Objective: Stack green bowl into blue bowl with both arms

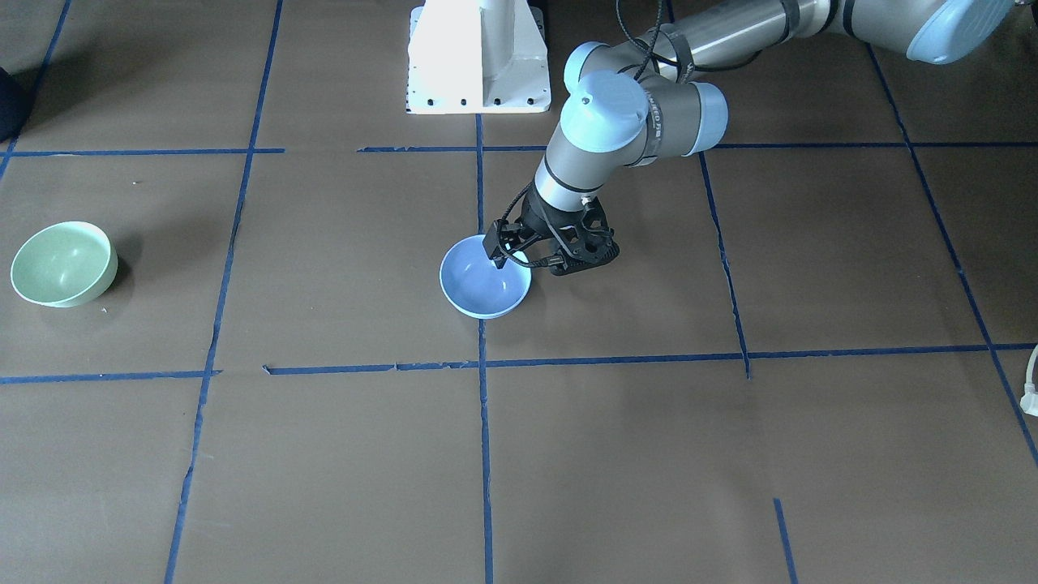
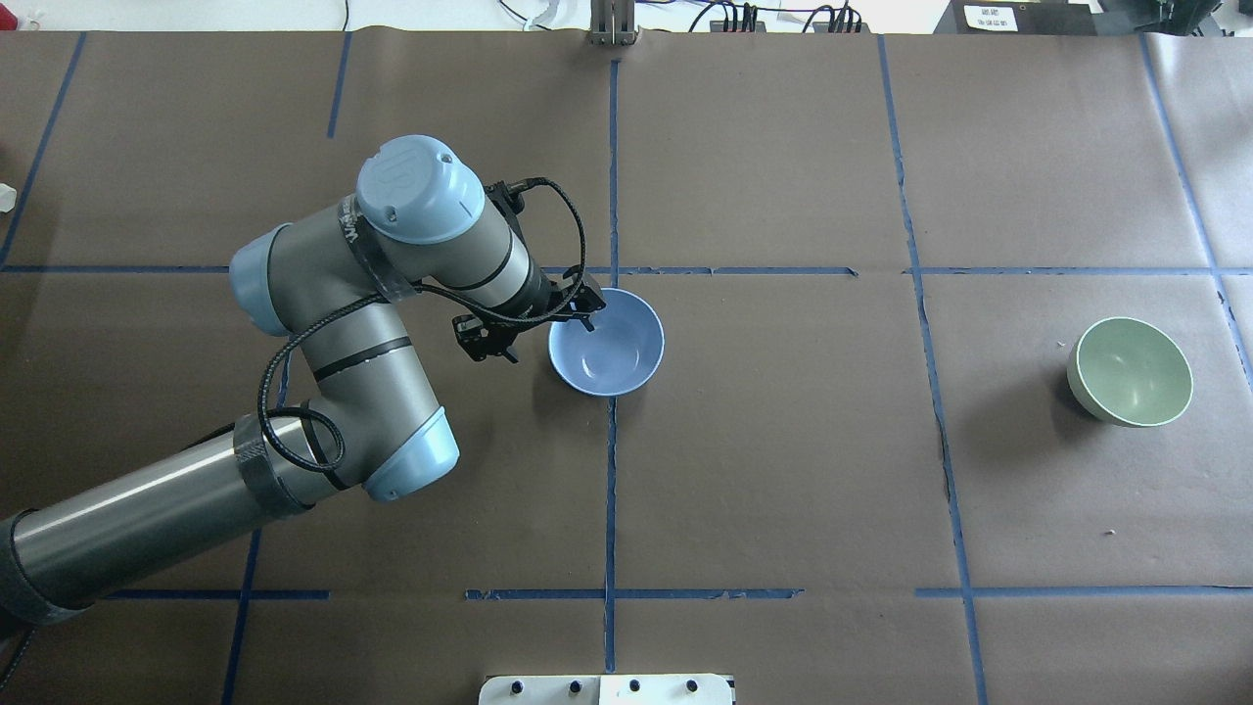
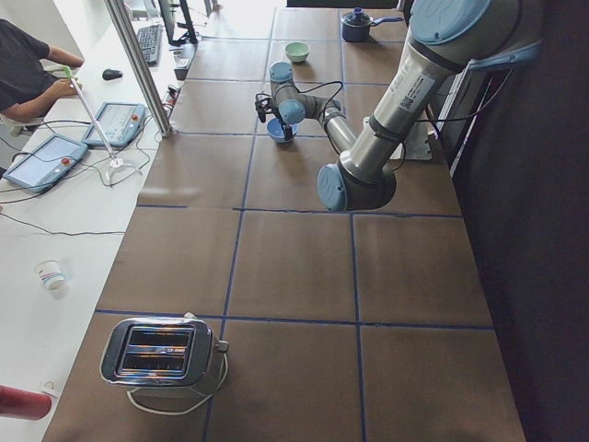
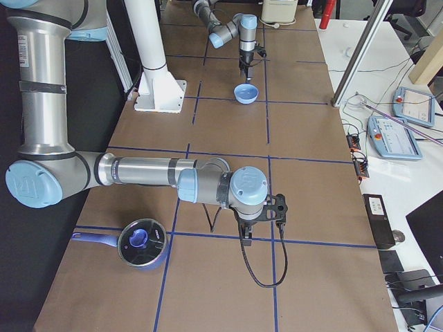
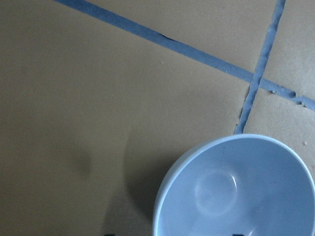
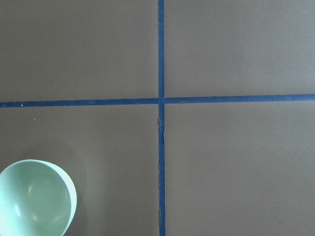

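**Blue bowl under the left arm, green bowl untouched: the stack has barely begun**

The blue bowl (image 1: 485, 285) stands upright on the desk (image 1: 649, 454) at the centre of the front-facing frame, on a tape line. The left fingers (image 1: 523, 259) are down at its rim. They are spread apart and seem to straddle the wall, one inside and one outside. In the left wrist view their tips just show at the bottom edge, either side of the rim, so nothing is clamped yet.

The green bowl (image 1: 63, 264) sits alone at the far left of that frame, well apart from the blue one and standing upright. The right fingers (image 4: 247, 222) hang above bare desk in the lower middle of the right side view; whether they are parted or closed I cannot tell. The right wrist camera has the green bowl in its lower left corner only.

By my reading no bowl is lifted. Left to do: grasp the green bowl, carry it across and nest it.

The desk is covered in brown paper gridded with blue tape (image 1: 482, 454). The white pedestal (image 1: 478, 57) stands at top centre. A toaster (image 3: 161, 354) stands at one end of the desk and a lidded pot (image 4: 142, 243) at the other.
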Motion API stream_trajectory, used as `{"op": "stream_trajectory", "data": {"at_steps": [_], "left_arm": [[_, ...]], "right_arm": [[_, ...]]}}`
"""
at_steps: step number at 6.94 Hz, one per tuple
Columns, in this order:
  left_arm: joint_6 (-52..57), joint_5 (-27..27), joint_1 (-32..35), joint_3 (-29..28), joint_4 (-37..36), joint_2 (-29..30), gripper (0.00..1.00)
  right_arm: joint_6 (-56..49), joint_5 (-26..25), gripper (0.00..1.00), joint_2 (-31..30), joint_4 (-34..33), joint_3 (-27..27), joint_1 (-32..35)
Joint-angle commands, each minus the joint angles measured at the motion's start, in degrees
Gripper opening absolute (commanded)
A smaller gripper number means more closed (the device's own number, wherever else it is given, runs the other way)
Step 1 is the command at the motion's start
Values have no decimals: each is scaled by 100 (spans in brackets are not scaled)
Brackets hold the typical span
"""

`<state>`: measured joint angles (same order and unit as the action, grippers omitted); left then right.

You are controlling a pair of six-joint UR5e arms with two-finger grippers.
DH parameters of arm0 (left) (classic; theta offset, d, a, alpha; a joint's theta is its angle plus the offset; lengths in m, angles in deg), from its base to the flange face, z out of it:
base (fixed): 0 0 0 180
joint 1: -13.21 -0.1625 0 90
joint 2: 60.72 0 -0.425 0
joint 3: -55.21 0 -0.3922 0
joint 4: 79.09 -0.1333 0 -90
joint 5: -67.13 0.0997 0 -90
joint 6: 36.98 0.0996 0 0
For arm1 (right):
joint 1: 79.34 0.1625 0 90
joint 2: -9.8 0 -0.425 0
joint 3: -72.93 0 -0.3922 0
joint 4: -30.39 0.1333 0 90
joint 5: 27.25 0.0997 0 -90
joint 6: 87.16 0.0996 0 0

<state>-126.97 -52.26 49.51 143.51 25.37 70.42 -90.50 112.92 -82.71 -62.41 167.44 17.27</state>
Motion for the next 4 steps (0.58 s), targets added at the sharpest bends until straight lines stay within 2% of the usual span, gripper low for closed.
{"op": "stream_trajectory", "data": {"at_steps": [1,2,3,4], "left_arm": [[251,-524,552,780,-904,-228,100],[846,-525,606,1377,-1658,-456,100],[1321,-525,807,1818,-2309,-580,100],[1683,-525,983,2249,-2646,-842,100]], "right_arm": [[1317,-7,100,-370,1454,-12,-385],[2397,-103,100,-591,2623,-81,-797],[3147,-104,100,-706,3270,-91,-1141],[3694,-112,100,-768,3668,-91,-1553]]}}
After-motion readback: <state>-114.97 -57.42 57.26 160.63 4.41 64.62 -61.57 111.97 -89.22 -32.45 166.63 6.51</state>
